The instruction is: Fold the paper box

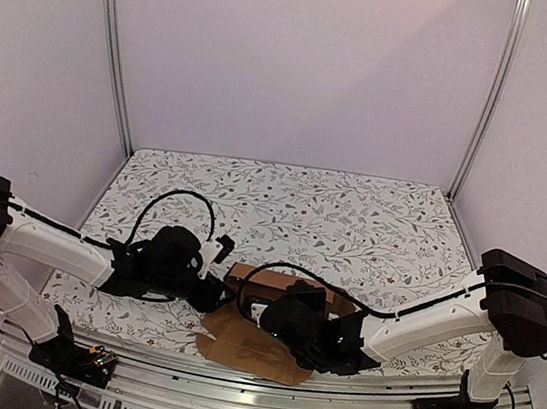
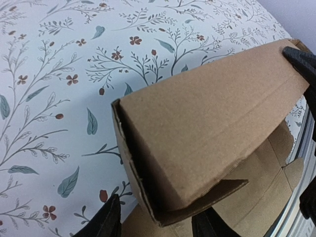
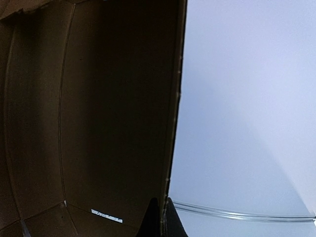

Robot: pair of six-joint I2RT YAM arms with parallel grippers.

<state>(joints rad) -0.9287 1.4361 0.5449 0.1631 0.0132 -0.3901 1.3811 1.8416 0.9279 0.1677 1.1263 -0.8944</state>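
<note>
The paper box (image 1: 253,347) is plain brown cardboard lying near the table's front edge between the two arms, one flap flat toward the front. In the left wrist view the paper box (image 2: 207,128) has a panel raised and folded over, forming a hollow corner. My left gripper (image 2: 160,213) is open, its fingers (image 2: 106,222) either side of that corner; in the top view it (image 1: 220,294) sits at the box's left end. My right gripper (image 3: 161,210) is shut on the edge of an upright panel (image 3: 98,113); in the top view it (image 1: 277,314) is over the box's middle.
The table (image 1: 353,215) has a white floral cover, with metal frame posts (image 1: 117,53) at its back corners and a metal rail (image 1: 258,399) along the front edge. White walls close in both sides. A black part (image 2: 302,61) touches the raised panel's far end.
</note>
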